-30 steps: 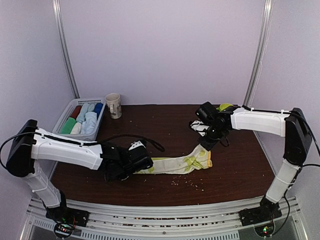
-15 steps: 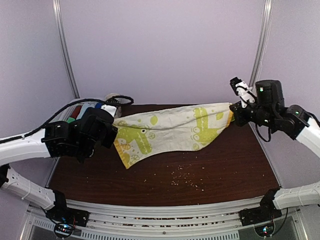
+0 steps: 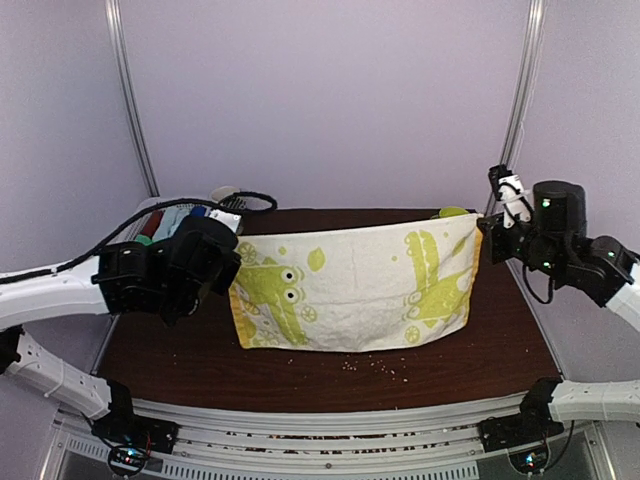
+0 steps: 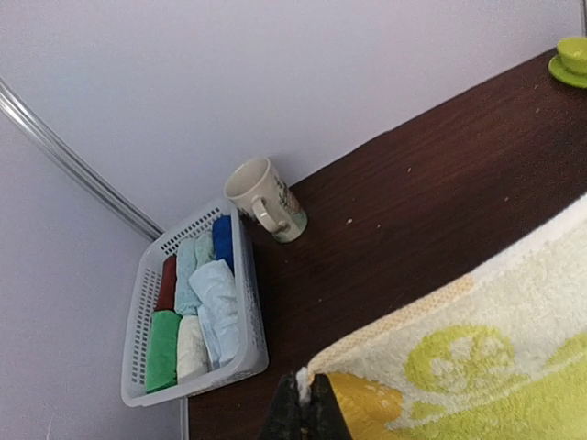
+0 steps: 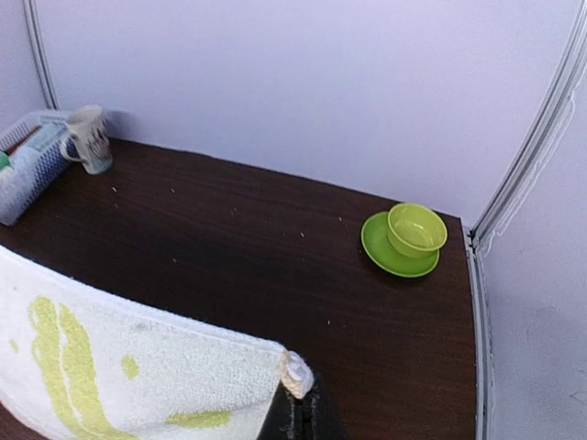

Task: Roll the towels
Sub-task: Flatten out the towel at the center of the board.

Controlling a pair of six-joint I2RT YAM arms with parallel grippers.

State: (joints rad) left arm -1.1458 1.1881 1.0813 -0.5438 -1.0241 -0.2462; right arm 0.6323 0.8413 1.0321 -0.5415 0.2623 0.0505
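A white towel with yellow-green print hangs stretched out flat in the air above the dark table. My left gripper is shut on its upper left corner, seen pinched between the black fingers in the left wrist view. My right gripper is shut on the upper right corner, whose tip pokes out above the fingers. The towel's lower edge hangs near the tabletop. Several rolled towels lie in the basket.
A white slatted basket stands at the back left corner with a printed mug beside it. A green bowl on a green saucer sits at the back right. Crumbs are scattered near the front edge.
Both arms lifted the towel off the table and drew apart. It went from a bunched strip on the tabletop to a taut, flat sheet hanging between the two grippers.
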